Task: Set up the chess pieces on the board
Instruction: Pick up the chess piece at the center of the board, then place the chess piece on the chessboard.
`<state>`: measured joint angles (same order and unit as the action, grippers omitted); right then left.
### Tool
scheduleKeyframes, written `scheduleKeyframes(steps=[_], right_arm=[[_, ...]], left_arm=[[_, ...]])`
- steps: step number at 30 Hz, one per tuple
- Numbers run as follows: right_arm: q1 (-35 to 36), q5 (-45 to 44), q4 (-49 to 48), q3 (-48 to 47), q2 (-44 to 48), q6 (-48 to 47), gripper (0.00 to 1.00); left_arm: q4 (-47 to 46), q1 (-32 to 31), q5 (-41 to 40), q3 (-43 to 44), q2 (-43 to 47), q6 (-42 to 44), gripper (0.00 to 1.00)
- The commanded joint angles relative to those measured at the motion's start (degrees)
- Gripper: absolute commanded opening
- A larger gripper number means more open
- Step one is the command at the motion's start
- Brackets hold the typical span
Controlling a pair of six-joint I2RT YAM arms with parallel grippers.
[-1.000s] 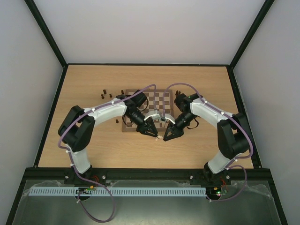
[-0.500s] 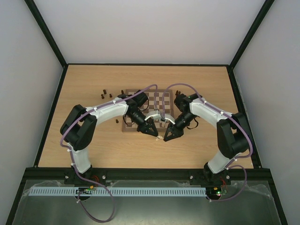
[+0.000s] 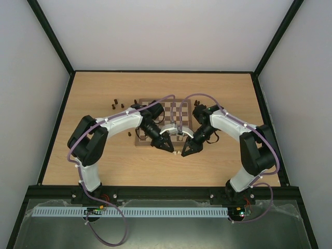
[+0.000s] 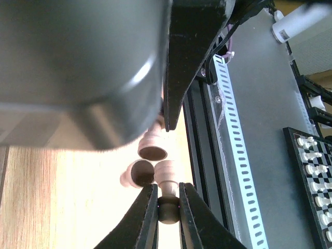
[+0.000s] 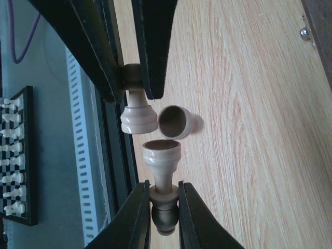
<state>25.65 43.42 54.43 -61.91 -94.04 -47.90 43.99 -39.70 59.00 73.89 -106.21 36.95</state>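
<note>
Arms (image 3: 122,123) bend inward; left claw (image 4: 168,205) and right claw (image 5: 164,205) each pinch a pale chessman (image 5: 162,155).

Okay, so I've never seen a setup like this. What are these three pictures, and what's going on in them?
These are two robot arms bolted at the near edge of a wooden table. The wide picture looks down from above and behind them. The other two come from small cameras on each wrist, looking along that arm's own fingers. On the table lies a chessboard, with some dark pieces loose to its left. In front of the board the two grippers are close together. The left gripper pinches a pale piece by its head, and the right gripper pinches a second pale piece the same way. A third piece lies on its side between them.
</note>
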Motion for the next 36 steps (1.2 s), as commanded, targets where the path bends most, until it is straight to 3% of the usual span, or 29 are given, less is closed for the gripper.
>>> scheduleKeyframes(steps=[1, 24, 36], right_arm=[[0.02, 1.19, -2.53, 1.02, 2.11, 1.13, 0.06], [-4.55, -3.62, -8.00, 8.99, 8.15, 2.85, 0.04], [-8.17, -6.14, -8.85, 11.63, 15.24, 3.80, 0.04]], left_arm=[[3.52, -1.09, -1.63, -0.57, -1.80, 2.14, 0.06], [2.18, 3.06, -4.75, -2.83, 0.45, 0.20, 0.05], [2.30, 7.24, -18.34, -3.20, 8.83, -4.17, 0.06]])
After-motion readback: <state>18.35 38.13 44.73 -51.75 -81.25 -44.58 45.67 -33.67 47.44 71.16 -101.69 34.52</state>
